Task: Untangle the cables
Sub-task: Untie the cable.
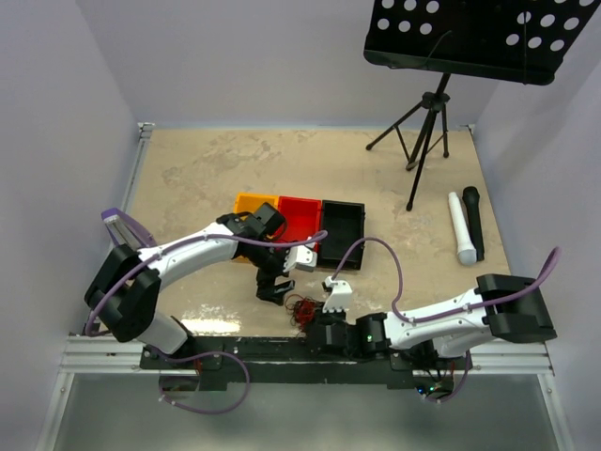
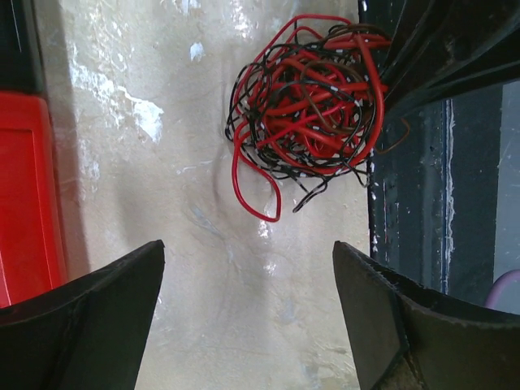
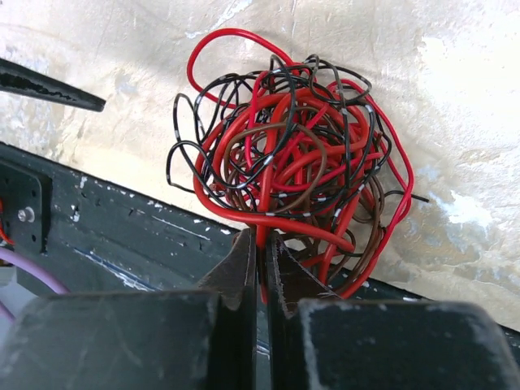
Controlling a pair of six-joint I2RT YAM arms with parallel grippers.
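The cables [image 3: 292, 171] are a snarl of thin red, black and brown wires lying at the table's near edge, also in the top view [image 1: 302, 311] and the left wrist view [image 2: 309, 106]. My right gripper [image 3: 262, 240] is shut on a red strand at the snarl's near side; in the top view it is the right gripper [image 1: 317, 318] beside the snarl. My left gripper [image 2: 248, 268] is open and empty, hovering a little short of the snarl; in the top view the left gripper [image 1: 275, 287] sits just left of it.
Yellow [image 1: 252, 205], red [image 1: 299, 218] and black [image 1: 340, 225] bins sit behind the left arm. The red bin's edge [image 2: 28, 195] shows left of the left gripper. A dark rail [image 3: 122, 236] runs along the table's near edge. A music stand [image 1: 427, 122] and two microphones are at the right.
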